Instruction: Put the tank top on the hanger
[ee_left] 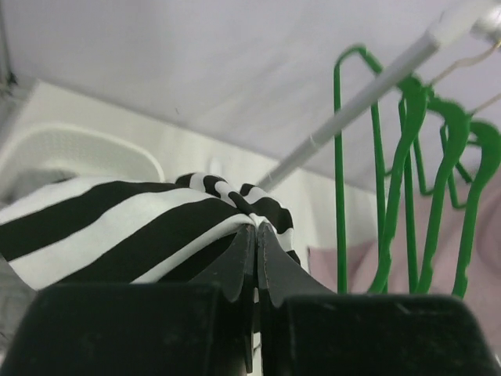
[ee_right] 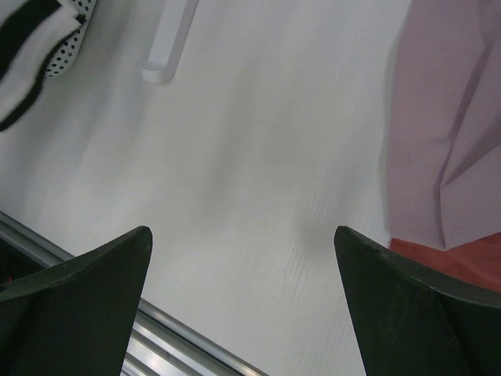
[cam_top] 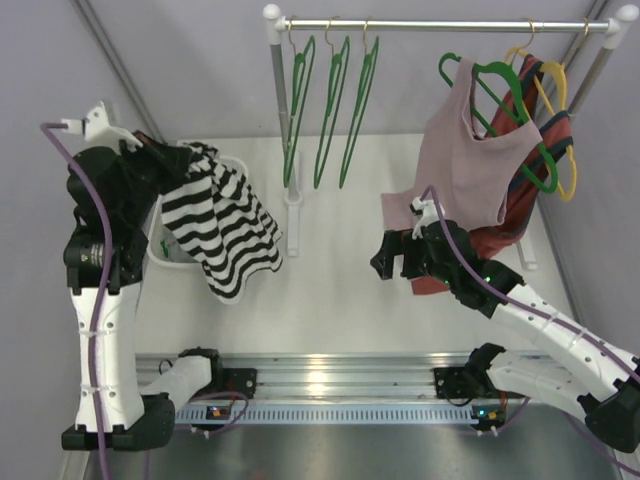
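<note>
**A:** Top external view, left side. What does the left claw [cam_top: 163, 165] hold?

**B:** The tank top [cam_top: 222, 225]. In the left wrist view the two dark fingers [ee_left: 239, 266] are pressed together with a fold of striped cloth pinched at their tips, and no gap shows between them.

**A:** And the right claw [cam_top: 386, 258]?

**B:** It is spread wide and holds nothing. In the right wrist view its tips stand far apart over the bare white table [ee_right: 258, 157], touching no object.

**A:** Materials and shapes?

**B:** The tank top is soft, limp fabric with broad black and white bands. It bunches at the grip and falls in loose folds. The green hangers [ee_left: 339, 180] are thin, rigid plastic outlines hung from a metal rail [cam_top: 440, 25]. The white basket [cam_top: 168, 255] is perforated plastic. A dusty-pink top [cam_top: 465, 160] hangs smooth on another green hanger.

**A:** Where does the tank top lie, and which way does it run?

**B:** It hangs from the left claw at the table's left, partly above the basket. Its long axis runs from the pinched end at upper left to the free hem at lower right, and the stripes cross that axis.
</note>
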Robot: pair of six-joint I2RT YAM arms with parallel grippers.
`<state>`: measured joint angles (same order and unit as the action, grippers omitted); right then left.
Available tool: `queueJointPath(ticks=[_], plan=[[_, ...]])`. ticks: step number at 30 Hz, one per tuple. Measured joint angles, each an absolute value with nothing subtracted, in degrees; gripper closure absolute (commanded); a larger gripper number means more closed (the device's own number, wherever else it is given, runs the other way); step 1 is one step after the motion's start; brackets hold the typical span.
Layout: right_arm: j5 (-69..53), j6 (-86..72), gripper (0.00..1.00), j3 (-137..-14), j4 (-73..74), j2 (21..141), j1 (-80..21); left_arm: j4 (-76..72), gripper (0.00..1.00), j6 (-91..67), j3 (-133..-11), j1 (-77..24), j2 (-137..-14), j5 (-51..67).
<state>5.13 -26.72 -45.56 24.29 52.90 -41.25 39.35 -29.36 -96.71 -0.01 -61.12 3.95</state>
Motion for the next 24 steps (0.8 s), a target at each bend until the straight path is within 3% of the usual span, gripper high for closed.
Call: queueJointPath(ticks=[6,12,19,24], plan=[[5.3,-26.7,0.0,-45.6,24.3,52.9,-41.3,36.8,1.0,-33.9,-73.6,-7.7,-54.0,7.3],[5.5,-27.1,0.0,-45.6,24.3,53.0,-41.3,34.4,1.0,-38.9,-62.4,-29.1,-50.5,-1.9],[5.5,-28.2,0.0,-45.1,24.1,52.8,-41.3,26.7,1.0,-49.4,-43.0,-45.1,-41.3,-8.7],[5.2,-29.7,0.0,-42.6,23.4,52.6,-41.3,22.1,1.0,-57.8,-31.8,-64.2,-46.9,-14.2]])
